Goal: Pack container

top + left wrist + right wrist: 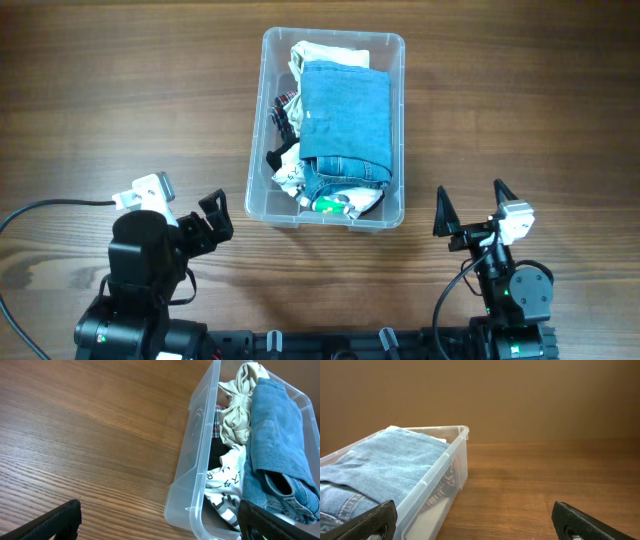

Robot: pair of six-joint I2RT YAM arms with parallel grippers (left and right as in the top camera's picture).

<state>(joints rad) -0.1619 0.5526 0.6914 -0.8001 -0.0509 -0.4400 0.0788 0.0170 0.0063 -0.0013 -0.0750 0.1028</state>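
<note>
The clear plastic container (254, 150) stands at the middle back of the wooden table, full of clothes. Folded blue jeans (345, 120) lie on top, over a cream garment (325, 52), a white-and-black patterned cloth (290, 178) and something green (327, 204). My left gripper (208, 222) is open and empty, raised at the container's near left corner (192, 510). My right gripper (470, 212) is open and empty, right of the container's near right corner. The jeans (385, 465) and the container's wall (437, 480) show in the right wrist view.
Bare wooden table (120, 90) lies left, right and in front of the container. A black cable (50, 207) runs from the left arm toward the left edge. The arm bases (300, 340) sit along the near edge.
</note>
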